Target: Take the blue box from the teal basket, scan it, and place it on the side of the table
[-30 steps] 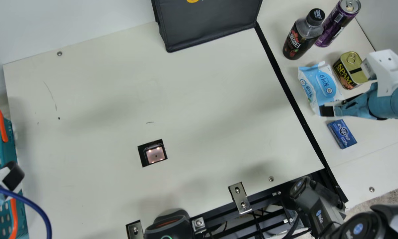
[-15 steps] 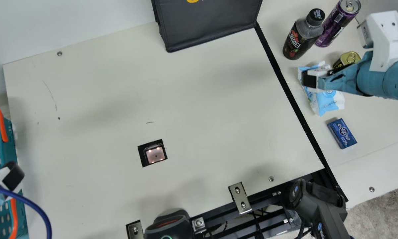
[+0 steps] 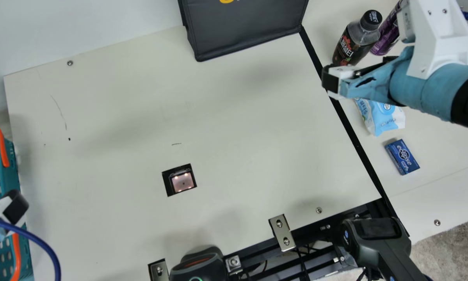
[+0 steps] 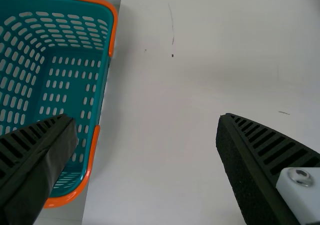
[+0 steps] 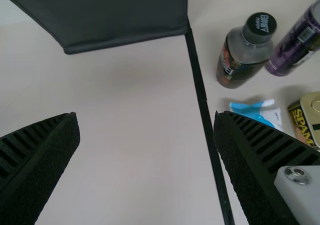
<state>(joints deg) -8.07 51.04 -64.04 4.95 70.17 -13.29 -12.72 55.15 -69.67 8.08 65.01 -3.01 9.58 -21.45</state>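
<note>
The blue box [image 3: 402, 157] lies on the side table at the right, just below the wipes packet. High over the black divider strip stands my right gripper [image 3: 332, 81]; in the right wrist view my right gripper [image 5: 146, 167] is open, with bare table between its fingers. At the far left, my left gripper [image 3: 15, 207] hangs over the teal basket's edge; the left wrist view has the left gripper [image 4: 142, 170] open and holding nothing. The teal basket [image 3: 11, 175] has orange handles, and its visible inside holds nothing in the left wrist view, where the basket [image 4: 104, 85] is partly cut off.
A scanner window [image 3: 182, 182] is set in the main table. A dark bottle [image 3: 353, 45], a purple can [image 3: 386, 37], a wipes packet [image 3: 384, 117] and, in the right wrist view, a SPAM tin [image 5: 310, 120] stand or lie at right. A black bag [image 3: 245, 27] is at the back.
My right arm has moved left and toward the back, away from the blue box and over the divider strip. The left arm and the blue box have stayed put.
</note>
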